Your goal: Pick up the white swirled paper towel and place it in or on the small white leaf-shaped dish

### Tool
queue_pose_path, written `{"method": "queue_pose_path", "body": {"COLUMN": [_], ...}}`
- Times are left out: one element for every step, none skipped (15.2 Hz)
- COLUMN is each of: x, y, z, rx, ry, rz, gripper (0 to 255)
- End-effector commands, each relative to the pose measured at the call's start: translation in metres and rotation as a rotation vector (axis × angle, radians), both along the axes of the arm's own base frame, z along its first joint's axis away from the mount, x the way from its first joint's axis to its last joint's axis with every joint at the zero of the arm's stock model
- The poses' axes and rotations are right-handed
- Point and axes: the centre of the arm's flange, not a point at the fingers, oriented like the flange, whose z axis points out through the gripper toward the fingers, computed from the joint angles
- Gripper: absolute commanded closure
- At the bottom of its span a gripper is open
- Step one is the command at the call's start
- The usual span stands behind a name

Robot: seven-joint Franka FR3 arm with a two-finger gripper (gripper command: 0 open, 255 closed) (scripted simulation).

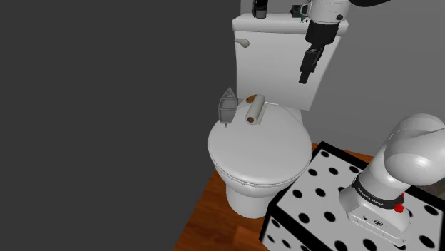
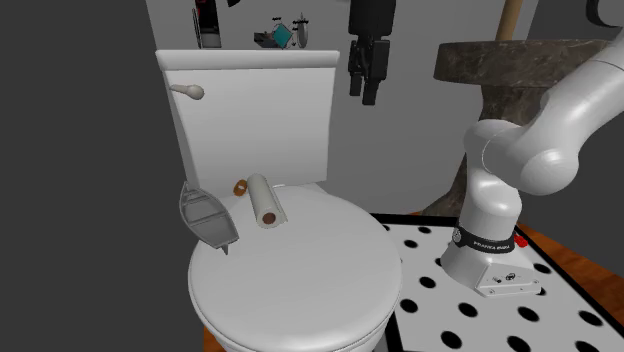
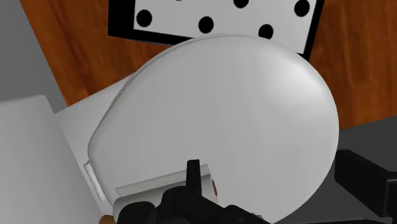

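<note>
The white paper towel roll (image 1: 253, 110) (image 2: 265, 202) (image 3: 162, 189) lies on its side at the back of the closed toilet lid (image 1: 257, 153) (image 2: 300, 280) (image 3: 242, 114). A small grey leaf-shaped dish (image 1: 227, 107) (image 2: 208, 220) sits tilted at the lid's edge, on the shoulder view's left of the roll and a little apart from it. My black gripper (image 1: 307, 75) (image 2: 365, 95) hangs high in front of the tank, well above the roll and toward the shoulder view's right, holding nothing.
The white tank (image 1: 278, 50) (image 2: 250, 110) rises behind the lid, with a flush handle (image 2: 187, 91) and small items (image 2: 280, 35) on top. A small brown object (image 2: 239, 187) lies beside the roll. The polka-dot stand (image 1: 321, 200) adjoins the toilet on a wooden floor (image 1: 217, 207).
</note>
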Motion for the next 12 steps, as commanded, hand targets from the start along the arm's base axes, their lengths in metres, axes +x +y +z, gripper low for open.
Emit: {"method": "queue_pose_path", "body": {"x": [0.0,0.01,0.02,0.03,0.04,0.05,0.06,0.07,0.08,0.09,0.099,0.109], "y": [0.0,0.002,0.003,0.004,0.005,0.005,0.005,0.004,0.003,0.002,0.0,-0.002], "z": [0.0,-0.009,-0.017,-0.026,-0.035,-0.043,-0.052,-0.061,-0.07,-0.078,-0.087,-0.096], "rx": [0.0,0.004,0.008,0.012,0.017,0.021,0.025,0.029,0.033,0.037,0.041,0.045], "ry": [0.0,0.0,0.0,0.001,0.001,0.001,0.001,0.001,0.002,0.002,0.002,0.002], "rz": [0.0,-0.044,-0.088,-0.133,-0.177,-0.221,-0.265,-0.31,-0.354,-0.398,-0.442,-0.486], "gripper": [0,0,0,0,0,0,0,0,0,0,0,0]}}
